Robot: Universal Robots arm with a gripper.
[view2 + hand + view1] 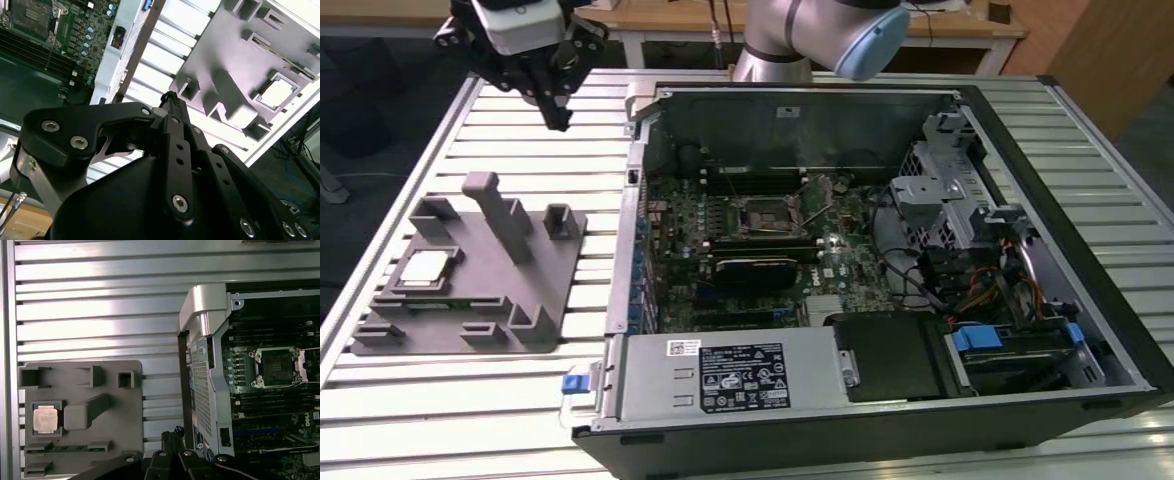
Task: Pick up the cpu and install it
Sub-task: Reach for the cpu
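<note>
High above the desk (520, 150) slats, beside the tray (567, 255) rather than over it, hang the jaws. They point straight down, and in the exterior view they taper to a single tip, so they look closed with nothing held between them. In both wrist views the black fingers (171, 107) lie together the same way.

Well apart from the jaws, the chip (427, 267) rests in a square recess of the tray, near the tray's edge on the exterior view's left. Its pale metal top faces up. The recess probably keeps it flat and square, so that it can be reached from above without sliding. A tall post (487, 205) and several low blocks rise from the tray close to the recess, so any approach to the chip would likely have to be vertical.

Just beside the tray, on the exterior view's right of it, stands the computer case (636, 200). It lies on its side with its panel off, which turns the board upward. The socket (761, 213) sits in that board, well apart from the tray, and it looks dark and unfilled. The chip is not yet picked up.
</note>
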